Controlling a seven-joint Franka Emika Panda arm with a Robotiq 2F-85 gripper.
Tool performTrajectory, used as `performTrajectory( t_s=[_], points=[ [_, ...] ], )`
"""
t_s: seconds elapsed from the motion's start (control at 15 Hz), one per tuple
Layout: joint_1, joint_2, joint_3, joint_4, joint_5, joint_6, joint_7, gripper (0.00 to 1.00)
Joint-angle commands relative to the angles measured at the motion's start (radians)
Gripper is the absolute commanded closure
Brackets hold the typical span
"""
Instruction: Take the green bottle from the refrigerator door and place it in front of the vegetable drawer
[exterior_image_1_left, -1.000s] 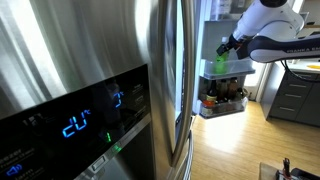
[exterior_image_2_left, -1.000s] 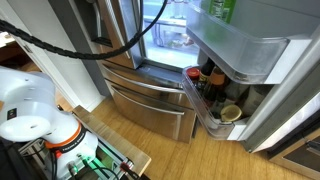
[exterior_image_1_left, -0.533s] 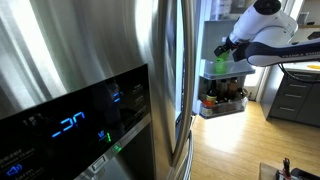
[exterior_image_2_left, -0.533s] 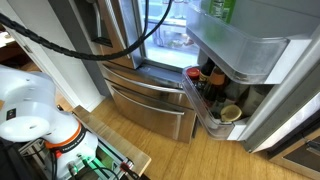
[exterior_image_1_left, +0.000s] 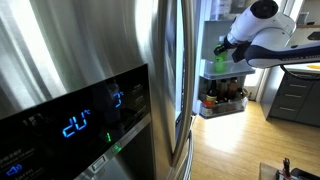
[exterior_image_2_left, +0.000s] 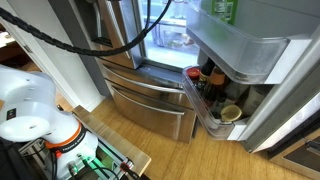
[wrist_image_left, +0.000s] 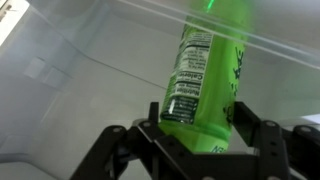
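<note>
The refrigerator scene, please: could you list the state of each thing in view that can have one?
green bottle: held between the fingers, inside the door's upper shelf.
gripper: fingers appear closed on the bottle's sides.
refrigerator door: open.
stainless steel door: shut.
blue display: lit.
bottom drawer: shut.
</note>
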Motion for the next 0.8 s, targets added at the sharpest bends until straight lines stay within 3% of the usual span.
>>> performTrajectory(
  t_s=[0.0,0.73],
  points=[
    [0.001,-0.017,0.007,-0.008,-0.132,0.004,0.001,0.51],
    [0.108,-0.035,-0.035,-0.022,-0.528,-0.019,-0.167,0.51]
  ],
)
